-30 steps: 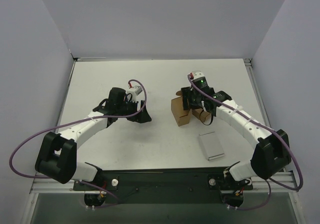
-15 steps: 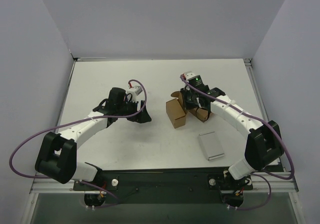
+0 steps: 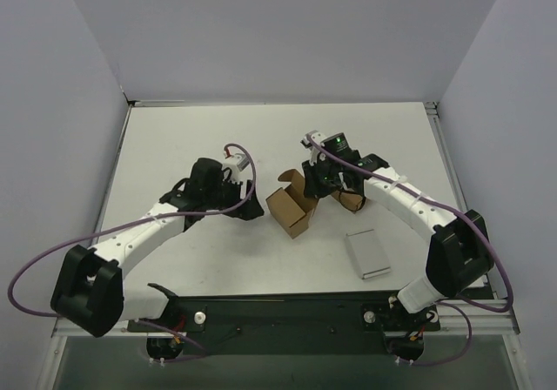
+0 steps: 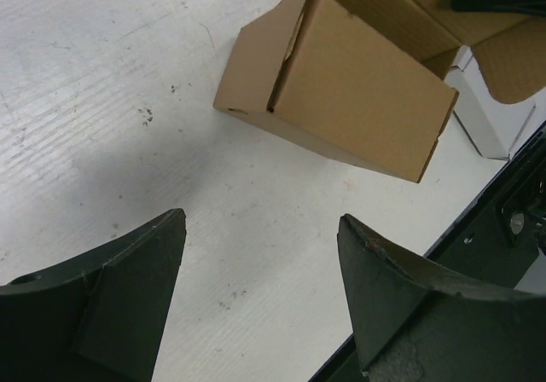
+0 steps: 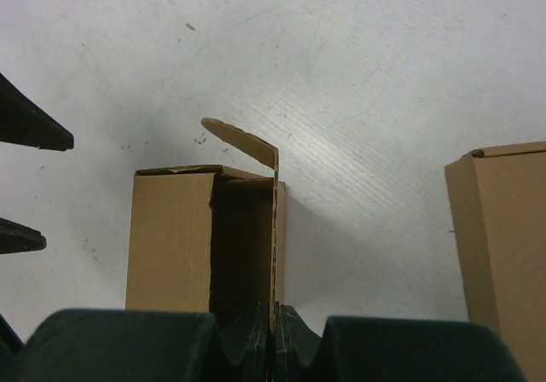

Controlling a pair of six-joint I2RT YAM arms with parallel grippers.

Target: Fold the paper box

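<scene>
The paper box (image 3: 290, 210) is a small brown carton lying near the table's middle, with one end open and a flap standing out. In the right wrist view the box (image 5: 173, 241) lies just ahead, and its thin flap (image 5: 274, 220) runs edge-on into my right gripper (image 5: 273, 335), which is shut on it. From above, the right gripper (image 3: 315, 181) sits at the box's far right corner. My left gripper (image 3: 252, 204) stands open just left of the box. In its own view the left gripper (image 4: 260, 228) holds nothing, and the box (image 4: 363, 101) lies a short way ahead.
A second, longer brown carton (image 3: 350, 199) lies under the right forearm, also at the right edge of the right wrist view (image 5: 499, 245). A white-grey slab (image 3: 367, 253) rests nearer the front. The dark front rail (image 4: 495, 245) runs along the near edge.
My right gripper has shut on the box's flap and dragged the box left and nearer, away from the second carton. The left elbow has shifted left and nearer a little, its gripper still open.
</scene>
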